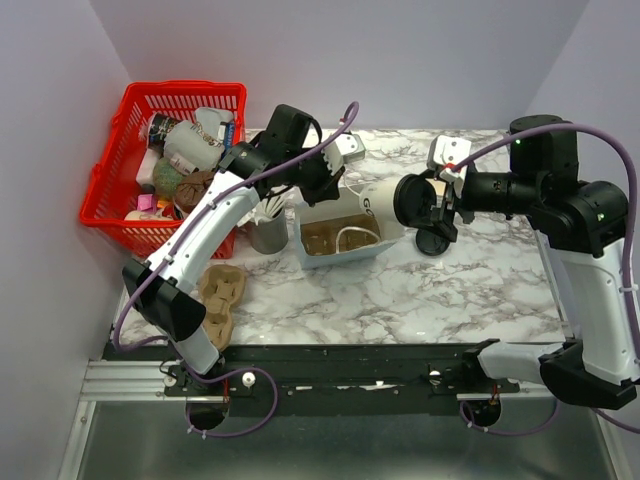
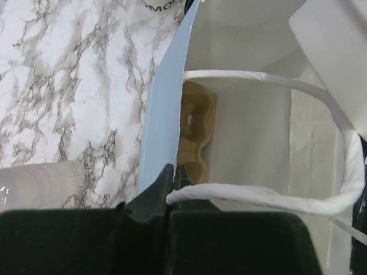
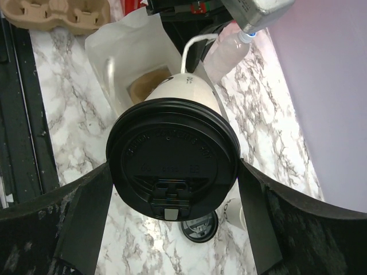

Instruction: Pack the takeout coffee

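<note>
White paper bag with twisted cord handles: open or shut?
Open. The white paper bag has its mouth spread, with a brown moulded-pulp cup carrier visible inside. The left gripper pinches its rim.

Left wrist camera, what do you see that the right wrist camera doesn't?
Only left wrist: nothing that stands out. Only right wrist: the coffee cup with its black lid, held in the right gripper, and a water bottle. Both: the white bag with the left gripper pinched shut on its rim, the brown carrier inside it, and the marble table.
</note>
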